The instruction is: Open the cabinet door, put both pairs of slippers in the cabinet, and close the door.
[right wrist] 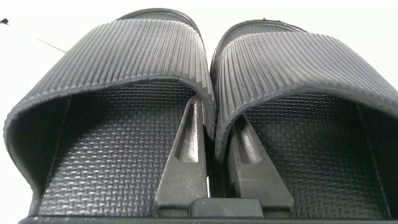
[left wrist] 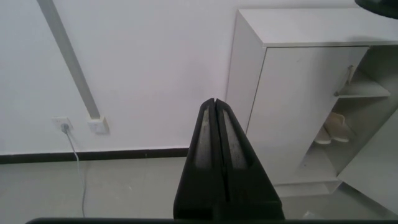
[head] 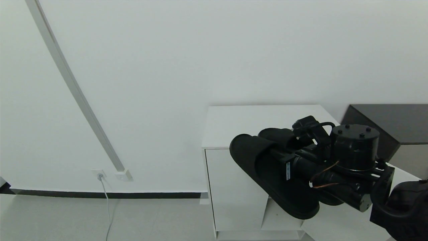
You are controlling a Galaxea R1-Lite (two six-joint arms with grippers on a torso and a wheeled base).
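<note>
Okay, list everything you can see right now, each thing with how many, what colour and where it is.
black slippers: one pair, black, held up in front of the cabinet
pale slippers: one pair, cream, on a shelf inside the cabinet
cabinet: one, white, against the wall, one door open
dark furniture: one, dark grey, beside the cabinet on the robot's right
wall sockets: two, white, low on the wall
cable: one, white, hanging from a wall socket to the floor
wall strip: one, pale grey, running down the wall
right pincer: black, shut on the black slippers, one finger in each
left pincer: black, shut, empty
</note>
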